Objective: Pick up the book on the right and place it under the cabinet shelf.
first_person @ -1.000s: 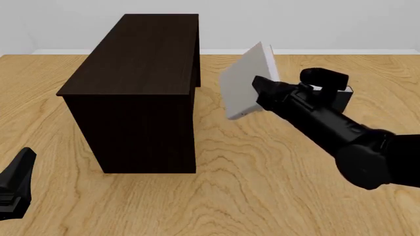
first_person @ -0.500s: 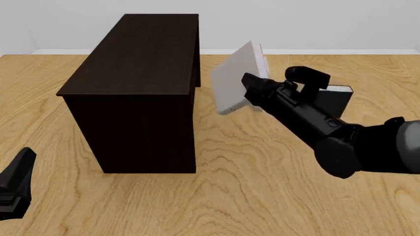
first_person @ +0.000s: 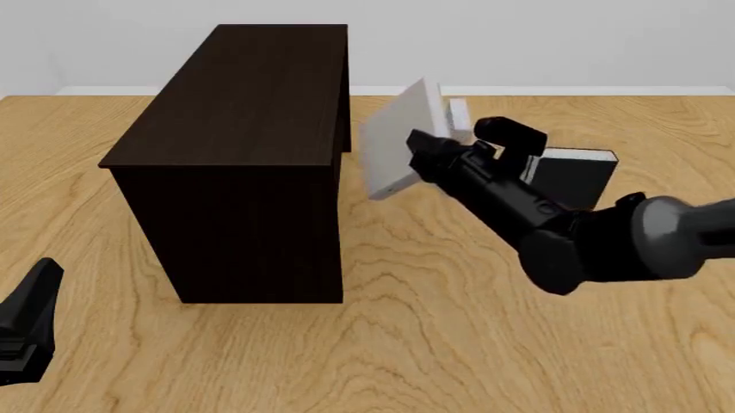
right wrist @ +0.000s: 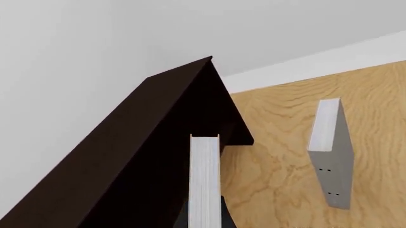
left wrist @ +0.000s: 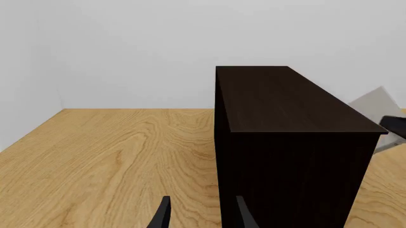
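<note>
My right claw (first_person: 416,160) is clamped on the book (first_person: 397,141), held tilted in the air beside the cabinet shelf (first_person: 247,155); the pickup is done, the placing underneath remains. My left claw (left wrist: 199,216) idles, jaws apart, above the desk (first_person: 460,335).

Even, bright, flat simulator light; no glare, no blur. All views sharp edge to edge. Cabinet (first_person: 247,155) casts barely any shadow on counter (first_person: 436,344).

The right gripper's (first_person: 416,157) fingertips are visible at the held book's edge. The second grey book (first_person: 460,112) is partly hidden by the arm in the front view but clear in the right wrist view. The left gripper (first_person: 29,323) is cut off at the frame's left edge; its jaw state cannot be determined there.
</note>
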